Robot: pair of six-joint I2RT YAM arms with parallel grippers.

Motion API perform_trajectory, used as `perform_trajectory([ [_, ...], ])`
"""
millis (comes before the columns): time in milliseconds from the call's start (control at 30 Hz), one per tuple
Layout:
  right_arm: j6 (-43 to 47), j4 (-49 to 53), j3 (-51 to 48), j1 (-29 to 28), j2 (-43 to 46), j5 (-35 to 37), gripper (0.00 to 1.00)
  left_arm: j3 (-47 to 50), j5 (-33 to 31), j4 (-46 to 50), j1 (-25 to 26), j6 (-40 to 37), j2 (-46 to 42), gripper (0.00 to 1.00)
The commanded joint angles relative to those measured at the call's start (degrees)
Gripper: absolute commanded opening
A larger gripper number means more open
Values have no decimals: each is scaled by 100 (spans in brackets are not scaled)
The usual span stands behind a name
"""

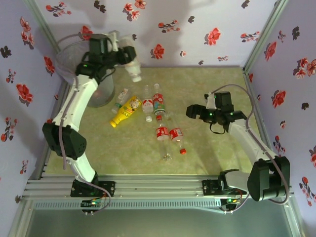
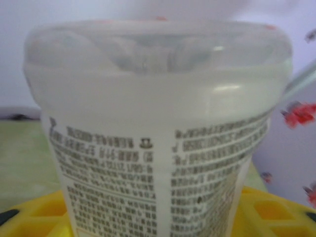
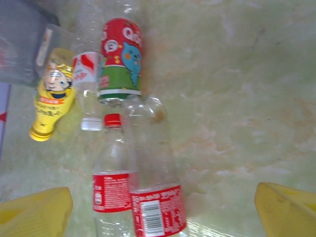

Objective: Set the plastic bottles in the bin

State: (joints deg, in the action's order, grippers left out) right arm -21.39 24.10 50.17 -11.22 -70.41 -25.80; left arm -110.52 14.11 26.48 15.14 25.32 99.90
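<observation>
My left end effector (image 1: 128, 58) is raised at the far left of the bench (image 1: 212, 94) and pinches a pale plastic bottle (image 1: 134, 70). In the left wrist view its body, printed with small dark text (image 2: 158, 148), stands between my yellow fingers (image 2: 34, 219), which press on it from both sides. Seen from above, this bottle hangs just right of the bin (image 1: 66, 59). The bin is round and greyish, and it stands in the far left corner.

My right end effector (image 1: 193, 112) hovers over the right half of the bench with its yellow fingers (image 3: 34, 212) spread wide and nothing between them.

The other plastic bottles lie on their sides in a loose group at mid-bench, between my two arms:
- A small clear bottle lies nearest the bin, with the yellow bottle just beside it.
- A white-capped bottle (image 1: 147, 106) and a red-and-green labelled bottle (image 1: 158, 101) lie side by side to its right.
- Nearer to me, two clear bottles with red labels (image 1: 162, 132) (image 1: 176, 134) lie touching.
- The red cap (image 1: 182, 151) on one of them points toward me.

In my right wrist view the bin's wall (image 3: 19, 44) shows at the upper left, beside the yellow bottle (image 3: 52, 94).
</observation>
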Motion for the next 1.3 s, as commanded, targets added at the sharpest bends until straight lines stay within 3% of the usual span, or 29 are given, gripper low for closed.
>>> perform_trajectory([
  [0,162,202,-60,29,-110,361,95,-428,-531,594,-532,-559,-499,55],
  [133,169,213,-10,24,-198,399,95,-275,-800,266,-1259,-405,-776,51],
  [367,245,268,19,24,-253,450,95,858,-1294,-1028,-2368,383,-1227,44],
  [533,308,356,10,26,-268,522,95,1108,-1226,-1385,-2683,757,-948,44],
  [800,407,454,-22,25,-191,613,95,913,-987,-1461,-2677,892,-319,46],
  [1267,459,497,95,24,-364,686,95,840,-1032,-945,-1953,235,706,52],
])
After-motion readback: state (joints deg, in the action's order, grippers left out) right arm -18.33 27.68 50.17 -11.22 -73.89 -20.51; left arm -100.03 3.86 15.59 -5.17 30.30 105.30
